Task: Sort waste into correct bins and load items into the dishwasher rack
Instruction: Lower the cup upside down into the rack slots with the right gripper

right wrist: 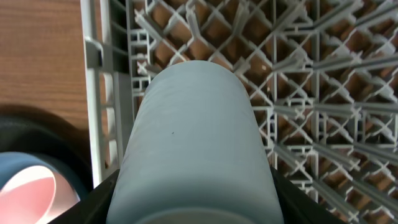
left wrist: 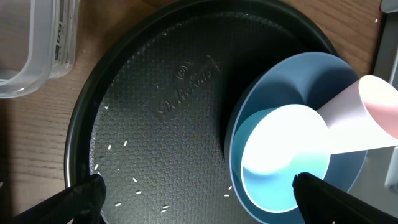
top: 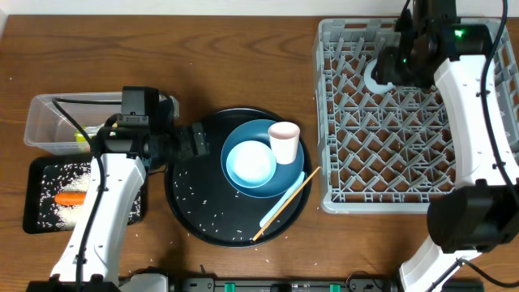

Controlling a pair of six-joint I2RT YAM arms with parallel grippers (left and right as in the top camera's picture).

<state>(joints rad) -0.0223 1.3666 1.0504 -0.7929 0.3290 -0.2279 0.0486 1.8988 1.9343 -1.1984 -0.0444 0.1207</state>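
My left gripper [top: 201, 143] hangs open over the left part of the round black tray [top: 195, 207], nothing between its fingers [left wrist: 78, 200]. On that tray a pale-blue bowl [top: 250, 162] and a pink cup [top: 284, 142] rest on the dark-blue plate [top: 255, 130]. Chopsticks [top: 268, 225] and a slim white utensil [top: 284, 197] lie at the plate's right. My right gripper [right wrist: 196, 205] is shut on the light-blue cup [right wrist: 196, 137] above the rack [top: 389, 154], near its back left. The bowl [left wrist: 283, 162] and pink cup [left wrist: 367, 118] also show in the left wrist view.
A clear tub [top: 49, 122] at the far left holds a yellow-green wrapper [top: 81, 136]. In front of it a shallow black tray [top: 36, 215] holds a carrot [top: 71, 197] and rice. Loose rice grains [left wrist: 134, 180] dot the round tray.
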